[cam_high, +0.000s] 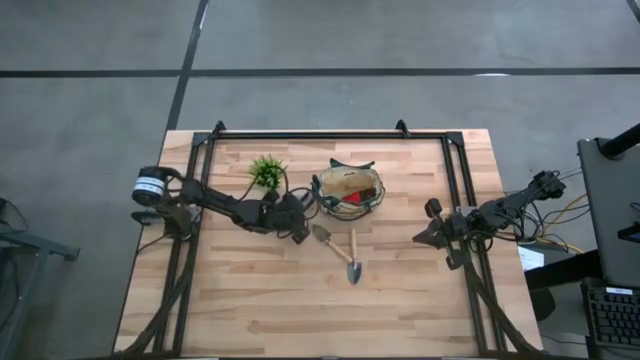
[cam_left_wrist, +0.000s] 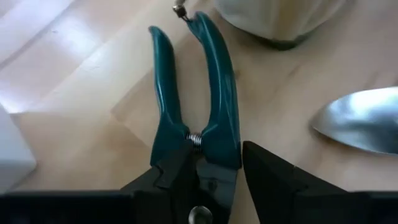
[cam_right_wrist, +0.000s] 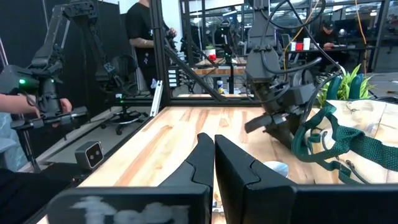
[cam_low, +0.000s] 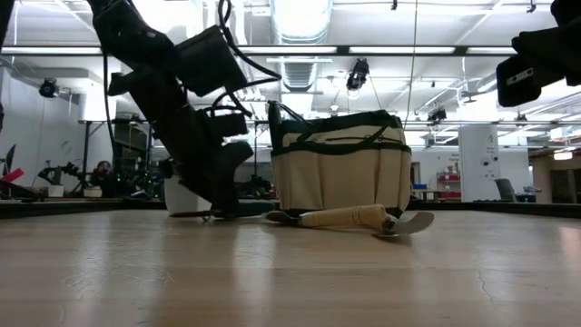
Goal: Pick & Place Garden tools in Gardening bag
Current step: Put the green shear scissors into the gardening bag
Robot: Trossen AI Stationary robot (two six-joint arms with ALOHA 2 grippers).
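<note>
Left gripper (cam_left_wrist: 214, 177) fingers straddle teal curved-handled shears (cam_left_wrist: 193, 93) on wood-grain table (cam_left_wrist: 81, 124).

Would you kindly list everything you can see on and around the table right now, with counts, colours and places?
Gardening bag: one, tan with dark green trim, upright at the table's middle rear; something red shows inside.
Pruning shears: one, teal handles, flat on the table beside the bag, between the left gripper's fingers.
Trowel: one, wooden handle, metal blade, lying in front of the bag.
Second wooden-handled tool: one, metal head, beside the trowel.
Plant: one, spiky green, left of the bag.
Table: one, light wood, black frame.
People: at least two, in the room beyond.
Left gripper: low on the table left of the bag.
Right gripper: waiting at the right side, fingers shut.
</note>
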